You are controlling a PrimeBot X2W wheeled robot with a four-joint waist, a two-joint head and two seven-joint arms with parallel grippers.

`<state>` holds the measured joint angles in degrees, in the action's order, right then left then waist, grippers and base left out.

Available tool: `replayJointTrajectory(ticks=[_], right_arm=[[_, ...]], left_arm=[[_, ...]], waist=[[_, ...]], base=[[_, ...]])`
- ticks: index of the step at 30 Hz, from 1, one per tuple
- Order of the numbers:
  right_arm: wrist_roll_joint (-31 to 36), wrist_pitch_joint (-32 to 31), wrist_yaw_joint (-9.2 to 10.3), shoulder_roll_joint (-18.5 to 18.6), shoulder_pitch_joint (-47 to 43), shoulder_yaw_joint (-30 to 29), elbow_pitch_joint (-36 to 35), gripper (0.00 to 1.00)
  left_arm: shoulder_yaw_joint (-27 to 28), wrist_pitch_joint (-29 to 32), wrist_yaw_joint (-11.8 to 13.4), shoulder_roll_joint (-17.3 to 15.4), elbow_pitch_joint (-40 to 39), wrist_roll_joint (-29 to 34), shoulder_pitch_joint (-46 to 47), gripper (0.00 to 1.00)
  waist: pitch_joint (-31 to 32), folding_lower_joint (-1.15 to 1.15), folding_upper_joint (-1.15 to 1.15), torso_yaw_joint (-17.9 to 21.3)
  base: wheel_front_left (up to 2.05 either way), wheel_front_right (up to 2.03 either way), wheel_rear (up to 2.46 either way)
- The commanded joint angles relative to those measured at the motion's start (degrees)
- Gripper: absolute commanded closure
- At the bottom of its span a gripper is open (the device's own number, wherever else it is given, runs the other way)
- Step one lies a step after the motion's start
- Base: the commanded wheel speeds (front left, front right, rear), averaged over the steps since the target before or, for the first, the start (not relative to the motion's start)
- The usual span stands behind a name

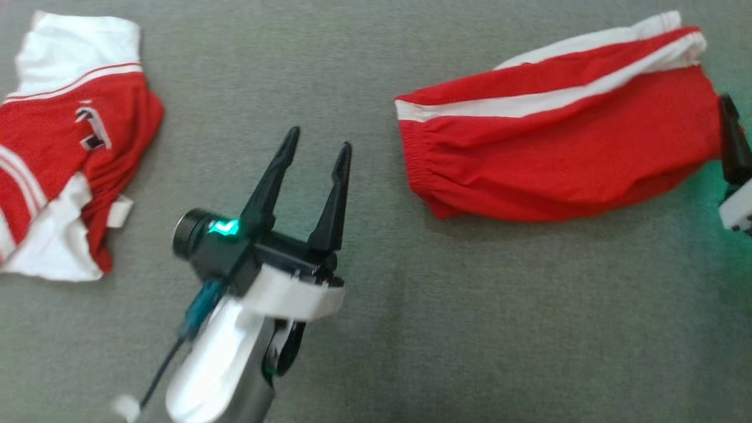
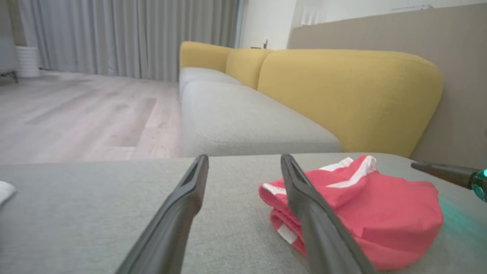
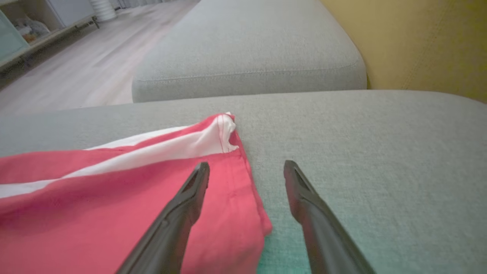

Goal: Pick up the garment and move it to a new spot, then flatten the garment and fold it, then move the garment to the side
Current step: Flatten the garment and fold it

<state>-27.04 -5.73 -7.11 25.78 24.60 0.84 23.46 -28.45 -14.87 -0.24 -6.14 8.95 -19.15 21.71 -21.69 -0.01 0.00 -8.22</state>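
The garment (image 1: 558,135) is a pair of red shorts with white side stripes, lying folded on the grey cushion at the right. My left gripper (image 1: 319,140) hovers to its left, apart from it, open and empty. In the left wrist view the left gripper (image 2: 244,158) stands with its jaws wide, and the shorts (image 2: 380,213) lie beyond its right finger. My right gripper (image 1: 731,126) sits at the shorts' right end. In the right wrist view the right gripper (image 3: 247,164) is open above the hem corner of the shorts (image 3: 114,205), holding nothing.
A second red and white garment (image 1: 64,153) lies crumpled at the far left of the grey seat (image 1: 376,329). The sofa's yellow backrest (image 2: 342,95) rises behind, and a wooden floor (image 2: 76,110) lies past the cushion's edge.
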Motion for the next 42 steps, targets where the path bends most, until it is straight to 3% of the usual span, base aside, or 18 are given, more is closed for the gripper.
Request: replayJointTrajectory(ticks=[1, 8, 14, 15, 16, 22, 34, 42], right_arm=[[0.7, -0.4, -0.37, 1.0, 0.6, -0.1, 0.3, 0.0], [2.1, -2.2, -0.37, 3.1, 3.4, -2.3, 9.9, 0.0], [-0.8, -7.6, -0.37, 3.9, 5.1, -1.7, 16.3, 0.0], [-1.7, -8.3, -0.37, 3.8, 5.4, -1.3, 16.6, 0.29], [-2.4, -8.5, -0.37, 3.9, 5.6, -0.9, 16.8, 1.0], [-3.2, -5.6, -0.37, 4.8, 5.3, 2.7, 15.9, 1.0], [-3.0, -1.2, -0.37, 13.0, 1.5, 2.6, 13.8, 1.0], [-1.5, -0.8, -0.37, 10.8, 4.9, 6.0, 2.0, 1.0]], left_arm=[[3.2, -0.1, 0.8, 0.2, -3.6, 1.8, -1.3, 0.0], [5.6, -0.1, 3.2, 2.0, -13.7, 11.9, -8.9, 0.0], [6.6, -0.1, 6.4, 2.8, -15.8, 14.2, -12.7, 0.0], [7.1, -0.1, 7.1, 2.9, -15.7, 14.2, -13.1, 0.0], [7.4, -0.1, 7.7, 3.0, -15.6, 14.1, -13.3, 0.0], [8.9, -0.1, 9.0, 3.1, -14.4, 13.2, -14.3, 0.0], [11.5, -0.1, 6.0, 3.2, -12.8, 13.8, -14.4, 0.0], [11.1, -0.1, 3.7, 3.2, -11.1, 14.2, -13.5, 0.0]], waist=[[0.9, 0.01, 0.0, -1.6], [1.3, 0.01, 0.0, -6.5], [1.4, 0.01, 0.0, -9.0], [1.4, 0.01, 0.0, -9.1], [1.4, 0.01, 0.0, -9.2], [2.2, 0.01, 0.0, -7.2], [3.7, 0.01, 0.0, 1.7], [4.5, 0.01, 0.0, 4.1]], base=[[0.0, 0.0, 0.0], [0.0, 0.0, 0.0], [0.0, 0.0, 0.0], [0.0, 0.0, 0.0], [0.0, 0.0, 0.0], [0.0, 0.0, 0.0], [0.0, 0.0, 0.0], [0.0, 0.0, 0.0]])
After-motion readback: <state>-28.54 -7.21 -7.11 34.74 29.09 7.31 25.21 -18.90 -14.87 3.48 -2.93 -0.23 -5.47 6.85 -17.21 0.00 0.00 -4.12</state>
